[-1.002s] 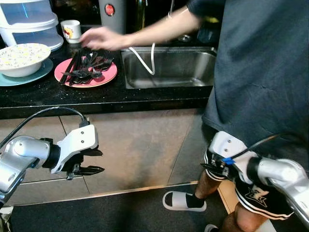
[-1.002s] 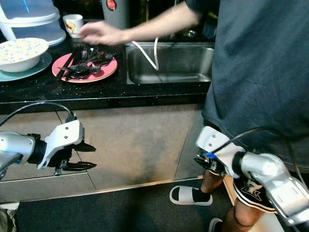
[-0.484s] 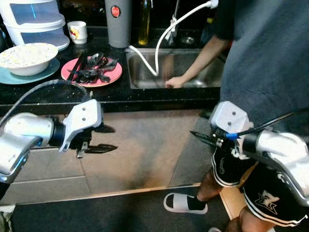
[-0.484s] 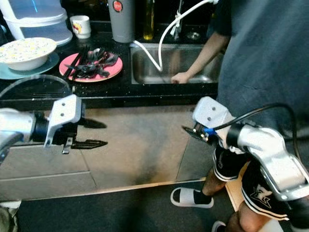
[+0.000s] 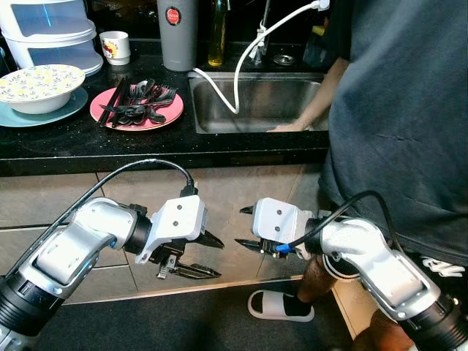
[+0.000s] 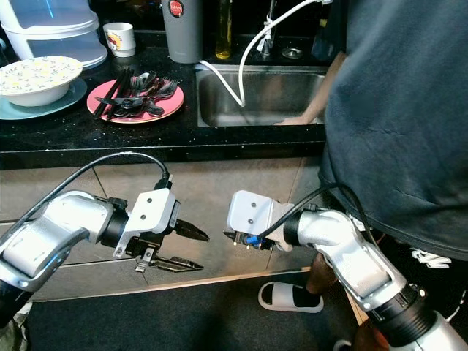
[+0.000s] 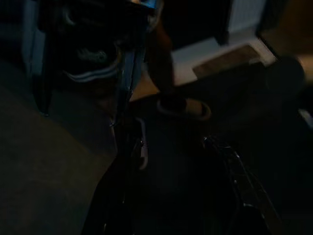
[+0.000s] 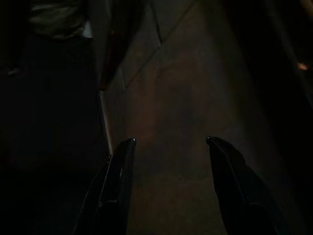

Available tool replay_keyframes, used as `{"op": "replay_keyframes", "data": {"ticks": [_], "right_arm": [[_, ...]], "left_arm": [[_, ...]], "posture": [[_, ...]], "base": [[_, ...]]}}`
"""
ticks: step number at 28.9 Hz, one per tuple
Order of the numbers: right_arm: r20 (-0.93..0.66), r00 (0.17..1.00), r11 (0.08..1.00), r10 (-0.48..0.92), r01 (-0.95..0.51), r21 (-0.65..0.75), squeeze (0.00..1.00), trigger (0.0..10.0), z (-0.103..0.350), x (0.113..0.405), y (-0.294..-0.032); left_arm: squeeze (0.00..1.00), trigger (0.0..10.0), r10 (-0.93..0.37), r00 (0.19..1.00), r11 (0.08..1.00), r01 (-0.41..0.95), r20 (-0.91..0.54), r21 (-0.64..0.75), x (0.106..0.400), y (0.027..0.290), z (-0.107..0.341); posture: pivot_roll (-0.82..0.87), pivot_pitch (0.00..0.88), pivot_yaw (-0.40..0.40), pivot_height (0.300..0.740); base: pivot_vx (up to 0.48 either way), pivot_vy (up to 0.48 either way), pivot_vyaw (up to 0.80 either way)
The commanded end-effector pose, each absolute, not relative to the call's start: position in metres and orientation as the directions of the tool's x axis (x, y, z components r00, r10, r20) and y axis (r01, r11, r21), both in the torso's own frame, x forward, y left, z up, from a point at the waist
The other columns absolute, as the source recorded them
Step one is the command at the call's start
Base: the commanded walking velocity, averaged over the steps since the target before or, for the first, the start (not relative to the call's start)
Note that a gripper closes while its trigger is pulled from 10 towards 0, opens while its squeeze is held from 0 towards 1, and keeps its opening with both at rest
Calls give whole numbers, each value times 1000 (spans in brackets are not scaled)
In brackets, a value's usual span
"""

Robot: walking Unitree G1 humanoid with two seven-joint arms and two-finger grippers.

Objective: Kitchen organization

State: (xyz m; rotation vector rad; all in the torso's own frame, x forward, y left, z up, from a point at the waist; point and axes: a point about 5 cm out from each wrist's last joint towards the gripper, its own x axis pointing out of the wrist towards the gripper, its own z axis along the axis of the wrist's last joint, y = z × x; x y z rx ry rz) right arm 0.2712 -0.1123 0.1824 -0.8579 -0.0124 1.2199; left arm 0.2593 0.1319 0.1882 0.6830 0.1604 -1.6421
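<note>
A pink plate on the black counter carries a pile of black cutlery. A floral bowl sits on a teal plate at the far left. Both of my arms are low, in front of the tan cabinet face below the counter. My left gripper is open and holds nothing, pointing right. My right gripper is open and empty too, pointing left toward it with a small gap between them. In the right wrist view its fingers stand apart over the tiled front.
A person in a dark shirt stands close at the right, one hand in the steel sink. A white hose, grey canister, mug and stacked plastic tubs line the counter back. A slippered foot rests on the floor.
Both arms have swung inward and now face each other below the counter. The person's hand has moved from over the cutlery into the sink.
</note>
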Motion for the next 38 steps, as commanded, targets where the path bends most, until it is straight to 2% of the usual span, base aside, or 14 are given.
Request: {"op": "replay_keyframes", "data": {"ticks": [1, 4, 5, 6, 9, 12, 15, 16, 19, 22, 28, 32, 36, 38], "right_arm": [[-475, 365, 15, 801, -805, -593, 0, 10000, 182, 273, -117], [-447, 429, 48, 784, -762, -646, 0, 10000, 201, 286, -129], [-387, 485, 148, 784, -751, -644, 0, 10000, 208, 291, -135], [-360, 501, 203, 787, -762, -615, 0, 10000, 204, 291, -136], [-340, 494, 278, 800, -808, -519, 0, 10000, 180, 282, -134], [-320, 518, 318, 793, -801, -507, 0, 10000, 176, 282, -137], [-129, 674, 524, 727, -667, -530, 0, 10000, 217, 296, -167], [-129, 674, 524, 727, -667, -530, 0, 10000, 217, 296, -167], [-86, 724, 544, 684, -585, -601, 0, 10000, 243, 296, -186], [-105, 720, 539, 686, -600, -592, 0, 10000, 237, 287, -187], [-226, 718, 551, 658, -664, -505, 0, 10000, 188, 271, -183], [-124, 739, 590, 662, -616, -522, 0, 10000, 220, 272, -191], [-123, 732, 598, 670, -630, -496, 0, 10000, 214, 270, -188], [-57, 713, 608, 699, -634, -477, 0, 10000, 224, 265, -179]], "left_arm": [[0, 10000, -835, -11, -207, 933, -550, 294, 264, 139, 193], [0, 10000, -848, 102, -117, 921, -520, 371, 281, 146, 213], [0, 10000, -845, 171, -39, 925, -506, 378, 286, 156, 212], [0, 10000, -842, 194, 1, 933, -503, 359, 285, 161, 206], [0, 10000, -823, 202, 30, 949, -532, 314, 274, 168, 181], [0, 10000, -821, 215, 49, 949, -528, 311, 272, 171, 177], [0, 10000, -827, 372, 219, 903, -422, 369, 286, 188, 208], [0, 10000, -827, 372, 219, 903, -422, 369, 286, 188, 208], [0, 10000, -794, 493, 325, 839, -356, 437, 298, 207, 232], [0, 10000, -766, 541, 377, 816, -347, 439, 297, 215, 229], [0, 10000, -750, 535, 410, 837, -388, 363, 280, 215, 193], [0, 10000, -751, 617, 523, 773, -234, 358, 294, 216, 223], [0, 10000, -756, 604, 507, 784, -251, 360, 292, 208, 212], [0, 10000, -794, 585, 511, 790, -168, 338, 287, 199, 226]], "posture": [[29, 0, -34, 740], [30, 0, -36, 740], [35, 0, -40, 740], [38, 0, -41, 740], [43, 0, -45, 740], [52, 0, -43, 740], [49, 0, -43, 740], [49, 0, -43, 740], [49, 0, -38, 740], [50, 0, -36, 740], [52, 0, -39, 740], [48, 0, -35, 740], [48, 0, -35, 740], [40, 0, -32, 740]], "base": [[0, 0, 0], [0, 0, 0], [0, 0, 0], [0, 0, 0], [0, 0, 0], [0, 0, 0], [0, 0, 0], [0, 0, 0], [0, 0, 0], [0, 0, 0], [0, 0, 0], [0, 0, 0], [0, 0, 0], [0, 0, 0]]}}
